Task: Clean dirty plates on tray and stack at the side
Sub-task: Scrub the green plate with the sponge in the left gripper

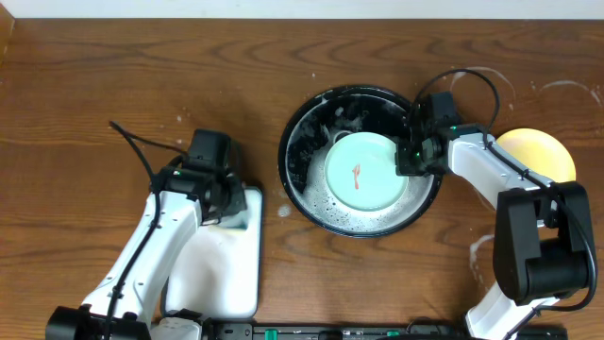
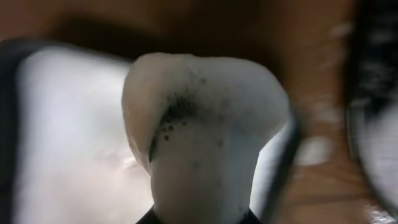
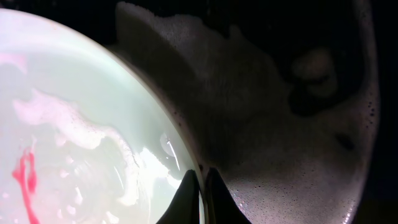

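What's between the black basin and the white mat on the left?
Overhead, only bare wood tabletop with one small white soap splash separates the black basin from the white mat.

Large round black basin sits mid brown wood tabletop, w/ pale mint-green round plate lying in it, toward its R half. Yellow round plate on table R of basin, apart from it. White rectangular plastic board L of basin, nearer robot's edge. R gripper at mint plate's R rim, rim betw. its fingers. L gripper over board's far end, w/ white foamy sponge in it.
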Tool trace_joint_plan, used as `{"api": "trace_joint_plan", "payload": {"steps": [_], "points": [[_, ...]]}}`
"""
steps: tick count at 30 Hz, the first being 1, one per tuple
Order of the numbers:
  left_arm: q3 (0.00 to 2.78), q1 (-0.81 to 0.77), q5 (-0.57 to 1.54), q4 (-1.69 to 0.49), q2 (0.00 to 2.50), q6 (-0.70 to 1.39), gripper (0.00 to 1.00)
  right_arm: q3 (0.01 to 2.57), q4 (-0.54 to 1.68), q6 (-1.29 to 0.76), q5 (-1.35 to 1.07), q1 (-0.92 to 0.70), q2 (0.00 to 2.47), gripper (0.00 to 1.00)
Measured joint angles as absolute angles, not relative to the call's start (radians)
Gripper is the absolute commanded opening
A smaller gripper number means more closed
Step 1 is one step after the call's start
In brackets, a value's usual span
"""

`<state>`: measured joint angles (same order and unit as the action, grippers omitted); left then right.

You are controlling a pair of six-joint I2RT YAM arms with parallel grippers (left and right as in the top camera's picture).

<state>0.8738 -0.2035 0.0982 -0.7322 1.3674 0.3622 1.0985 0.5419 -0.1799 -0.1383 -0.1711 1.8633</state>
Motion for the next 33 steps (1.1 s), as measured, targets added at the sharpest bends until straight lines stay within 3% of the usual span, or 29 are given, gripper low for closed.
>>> {"api": "trace_joint_plan", "payload": {"steps": [9, 17, 25, 33], "points": [[1.222, -0.433, 0.226, -0.675, 1.579, 0.405, 0.07, 1.098, 0.542, -0.180, -0.138, -0.171, 1.863, 0.01], [1.333, -0.625, 0.360, -0.402, 1.897, 0.600, 0.07, 1.098, 0.542, -0.180, -0.142, -0.171, 1.863, 0.01], [1.333, -0.669, 0.462, -0.202, 2.101, 0.800, 0.08, 1.098, 0.542, -0.183, -0.145, -0.171, 1.863, 0.01], [1.387, -0.645, 0.398, -0.362, 2.107, 0.820, 0.07, 1.098, 0.545, -0.184, -0.151, -0.171, 1.863, 0.01]]}}
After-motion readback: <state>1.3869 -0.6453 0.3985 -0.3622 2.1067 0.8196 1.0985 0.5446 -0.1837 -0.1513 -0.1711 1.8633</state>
